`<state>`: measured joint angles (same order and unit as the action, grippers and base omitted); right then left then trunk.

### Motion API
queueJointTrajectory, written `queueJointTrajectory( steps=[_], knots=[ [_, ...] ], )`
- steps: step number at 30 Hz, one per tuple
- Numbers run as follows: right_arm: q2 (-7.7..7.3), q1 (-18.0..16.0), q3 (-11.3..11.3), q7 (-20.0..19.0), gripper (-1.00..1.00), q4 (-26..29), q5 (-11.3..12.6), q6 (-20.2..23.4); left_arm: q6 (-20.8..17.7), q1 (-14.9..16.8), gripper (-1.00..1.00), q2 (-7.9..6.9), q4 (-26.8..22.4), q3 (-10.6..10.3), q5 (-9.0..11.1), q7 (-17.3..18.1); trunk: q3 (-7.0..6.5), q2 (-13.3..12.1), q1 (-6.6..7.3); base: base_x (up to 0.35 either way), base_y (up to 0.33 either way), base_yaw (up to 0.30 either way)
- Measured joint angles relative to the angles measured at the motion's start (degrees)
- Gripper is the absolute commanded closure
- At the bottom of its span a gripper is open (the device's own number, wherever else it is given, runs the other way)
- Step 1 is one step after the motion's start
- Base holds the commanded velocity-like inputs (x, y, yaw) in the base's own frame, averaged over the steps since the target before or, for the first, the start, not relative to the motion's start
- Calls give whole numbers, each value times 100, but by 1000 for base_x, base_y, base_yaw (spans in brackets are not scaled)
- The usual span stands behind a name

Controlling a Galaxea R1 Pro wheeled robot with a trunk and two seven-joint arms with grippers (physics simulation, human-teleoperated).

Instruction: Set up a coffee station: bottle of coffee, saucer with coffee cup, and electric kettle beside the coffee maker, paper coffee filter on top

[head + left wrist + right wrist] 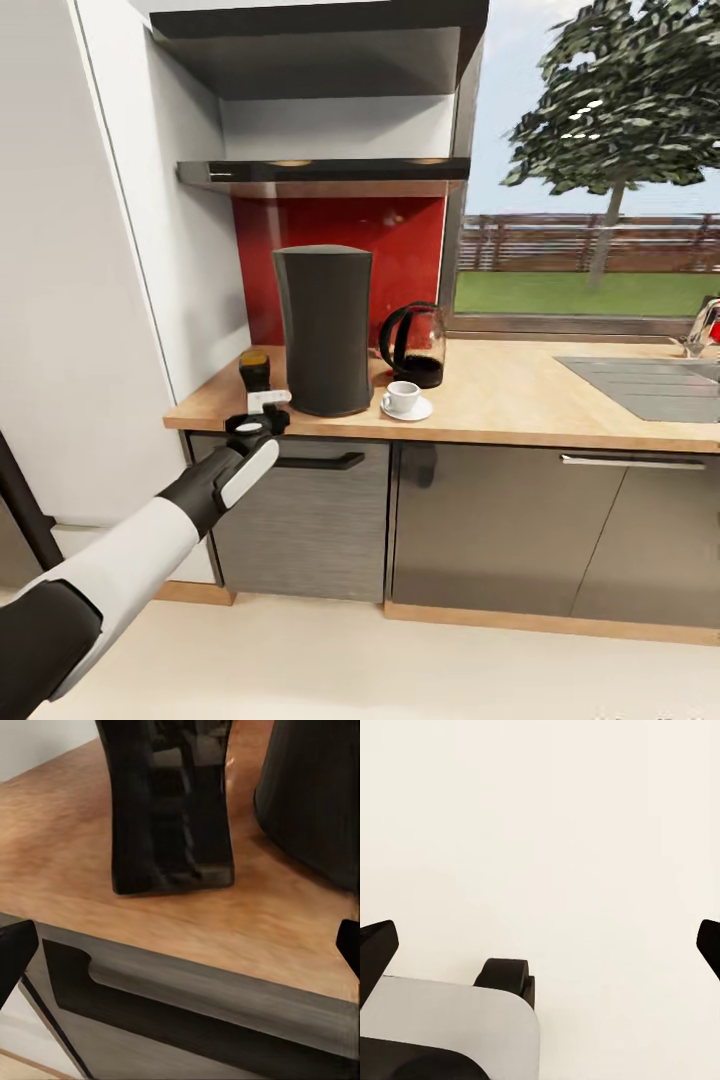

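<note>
The left arm's fingers [258, 418] stand wide apart with nothing between them, at the front edge of the long light wood-grain tabletop [500, 400] near its left end. In the head view they sit just in front of the small dark squarish bottle of coffee with an amber-gold cap [255, 370]. That bottle stands at the tabletop's left end, just beside the tall matte black-grey coffee maker [323, 330]. On the coffee maker's other side, near the front edge, the tiny white coffee cup [403, 396] sits on the small flat white saucer [408, 410]. Behind them the rounded clear glass electric kettle with black loop handle [414, 345] stands toward the back edge, against the red backsplash [400, 240]. Above, the thin glossy black kitchen shelf [320, 175] runs across the wall. A sink [650, 385] lies at the tabletop's right end.

In the left wrist view the black fingertips [15, 952] frame the bottle's dark body [171, 802], apart from it, with the coffee maker's base [311, 802] close beside and a dark grey cabinet front [187, 1020] below the edge.

In the right wrist view the right arm's fingers [544, 945] are spread wide, holding nothing, over pale floor [547, 832].
</note>
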<state>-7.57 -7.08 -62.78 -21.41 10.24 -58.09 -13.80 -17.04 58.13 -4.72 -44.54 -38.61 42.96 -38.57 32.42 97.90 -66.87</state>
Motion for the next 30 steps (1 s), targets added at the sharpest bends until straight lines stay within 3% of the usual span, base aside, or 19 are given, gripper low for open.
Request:
queueJointTrajectory(
  steps=[30],
  knots=[
    [8,2,0,-1,-100,1,1,-1,136,-112,-100,39,13,-60,9,10,0,0,0,0,0,-266]
  ],
)
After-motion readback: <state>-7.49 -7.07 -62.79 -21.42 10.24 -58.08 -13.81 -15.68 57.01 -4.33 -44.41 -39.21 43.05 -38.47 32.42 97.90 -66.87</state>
